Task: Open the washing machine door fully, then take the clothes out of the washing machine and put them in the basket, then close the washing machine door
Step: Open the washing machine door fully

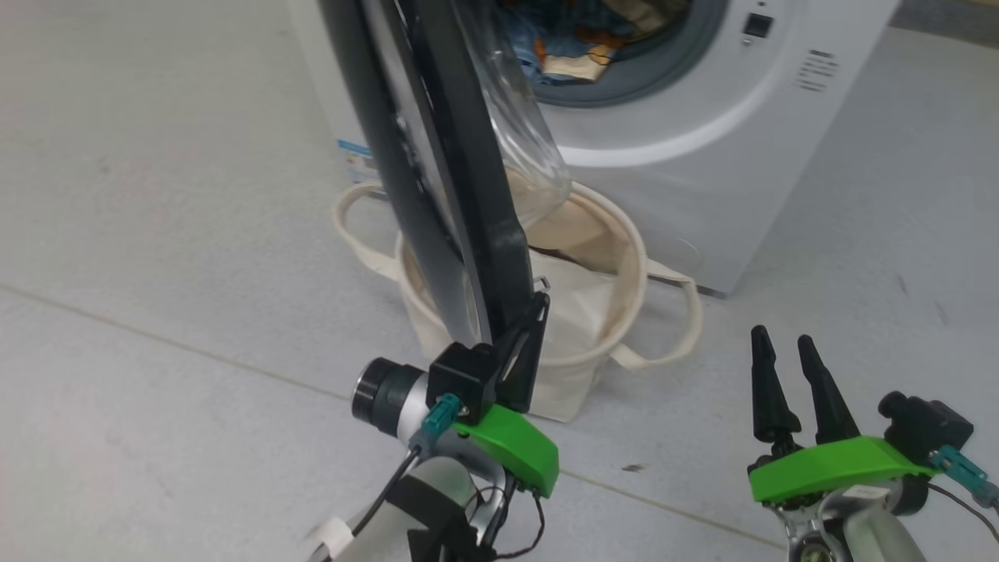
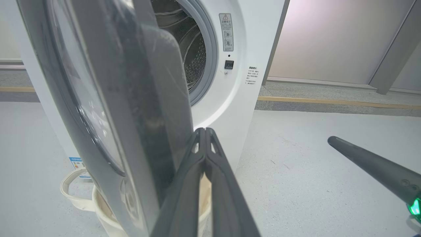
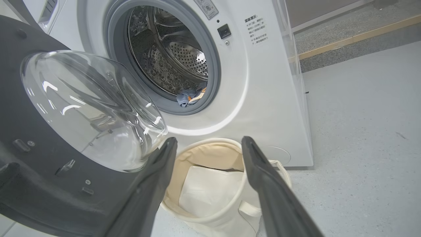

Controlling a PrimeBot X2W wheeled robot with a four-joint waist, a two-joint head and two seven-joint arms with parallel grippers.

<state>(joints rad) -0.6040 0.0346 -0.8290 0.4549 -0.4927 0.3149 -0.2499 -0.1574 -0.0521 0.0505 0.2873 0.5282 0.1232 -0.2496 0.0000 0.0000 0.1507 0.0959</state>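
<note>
Black door (image 1: 468, 172) stands open, edge-on above the basket (image 1: 636, 250); left tool (image 1: 538, 304), fingers pressed together, lies against its lower rim; right tool (image 1: 781, 337), fingers spread and empty, hovers right of the basket; clothes (image 1: 577, 47) sit in the washer (image 1: 702, 156) drum

Light was bright and diffuse, with faint, soft shadows on the floor (image 1: 156, 234). Highlights streaked the washing machine door (image 3: 92, 108) glass, and a white glare arc sat on the washing machine (image 3: 256, 108) front. Wrist views bowed at the edges, and the left gripper (image 2: 204, 131) went soft near the lens.
</note>
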